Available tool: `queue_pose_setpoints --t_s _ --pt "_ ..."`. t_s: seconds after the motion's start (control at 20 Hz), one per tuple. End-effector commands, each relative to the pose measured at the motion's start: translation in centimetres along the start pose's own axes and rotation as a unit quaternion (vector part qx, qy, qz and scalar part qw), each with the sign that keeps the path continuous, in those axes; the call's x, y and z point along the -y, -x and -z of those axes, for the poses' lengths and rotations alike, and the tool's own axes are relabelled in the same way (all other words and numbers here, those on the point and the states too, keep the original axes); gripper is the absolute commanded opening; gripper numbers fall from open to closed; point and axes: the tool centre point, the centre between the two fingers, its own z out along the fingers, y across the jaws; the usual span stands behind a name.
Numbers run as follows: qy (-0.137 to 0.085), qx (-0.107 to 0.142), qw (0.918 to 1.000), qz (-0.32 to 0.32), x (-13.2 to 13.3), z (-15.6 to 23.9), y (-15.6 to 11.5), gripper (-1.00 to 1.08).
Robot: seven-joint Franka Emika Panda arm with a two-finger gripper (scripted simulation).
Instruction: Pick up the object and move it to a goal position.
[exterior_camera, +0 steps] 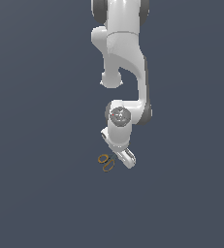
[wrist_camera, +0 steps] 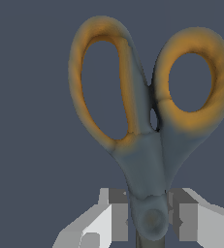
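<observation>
- The scissors [wrist_camera: 145,160] are showing matt, smooth grey shanks, with orange-yellow loop handles looking like dull plastic.
- The gripper [wrist_camera: 150,220] fingers [wrist_camera: 116,215] are appearing flat grey and matt.
- The arm [exterior_camera: 125,53] is looking like smooth, softly shaded white plastic.

The arm [exterior_camera: 125,63] is smooth glossy white with dark grey joint bands; above the claw [exterior_camera: 124,159], a grey round cap; claw fingers [wrist_camera: 114,220] pale grey, blocky.
</observation>
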Motion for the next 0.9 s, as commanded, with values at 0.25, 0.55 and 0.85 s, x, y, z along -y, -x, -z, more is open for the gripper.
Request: queue_pose_setpoints --t_s 0.25,0.55,0.85 --pt "-0.001 -0.001 1.0000 0.000 0.4 5.0 0.0 -1.00" --pt "-0.001 0.000 1.0000 0.000 0.9 11.4 0.1 -1.00" --pt "-0.001 -0.001 1.0000 -0.001 1.5 18.6 0.1 -1.00"
